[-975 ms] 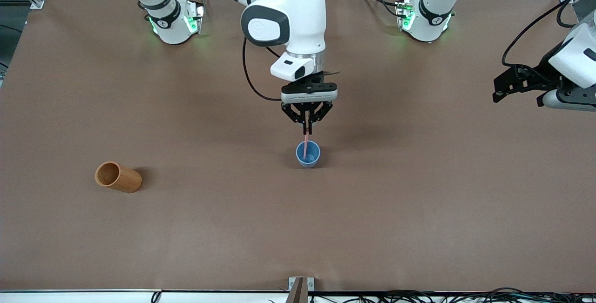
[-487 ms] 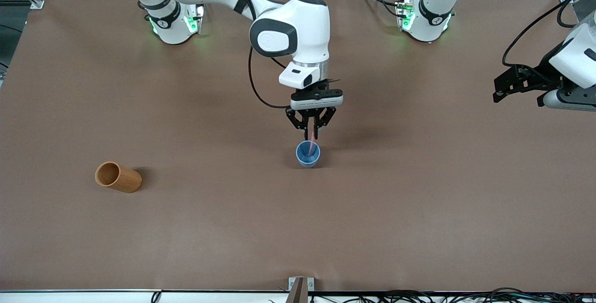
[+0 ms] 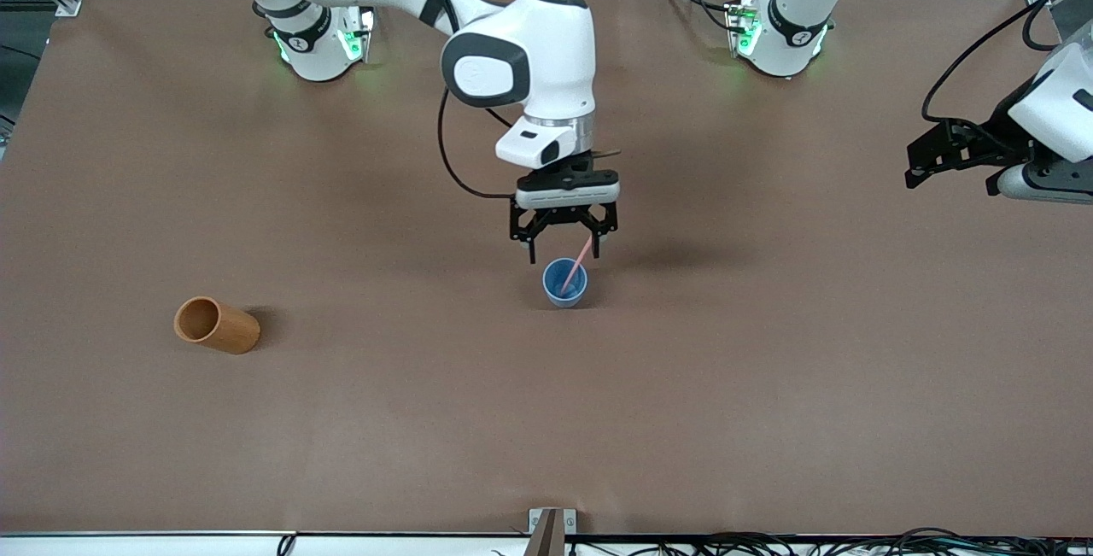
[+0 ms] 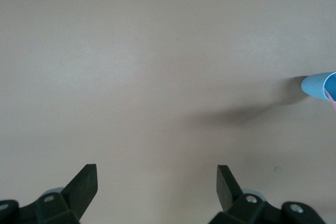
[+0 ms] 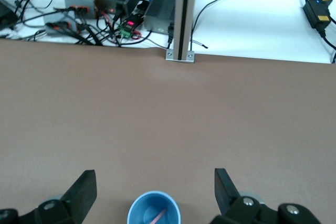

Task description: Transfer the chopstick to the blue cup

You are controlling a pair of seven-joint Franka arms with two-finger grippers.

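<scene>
The chopstick point(image 3: 575, 266) leans in the blue cup point(image 3: 564, 283), its upper end slanting up between the spread-apart jaws of the right gripper point(image 3: 563, 244) directly above, while the left gripper point(image 3: 931, 155) waits, jaws apart, at its own table end.

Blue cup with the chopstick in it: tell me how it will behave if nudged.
The blue cup looks small and light, so it would probably slide easily. The chopstick leans on its rim and sticks out above it, so a nudge might tip the cup or rattle the stick.
</scene>
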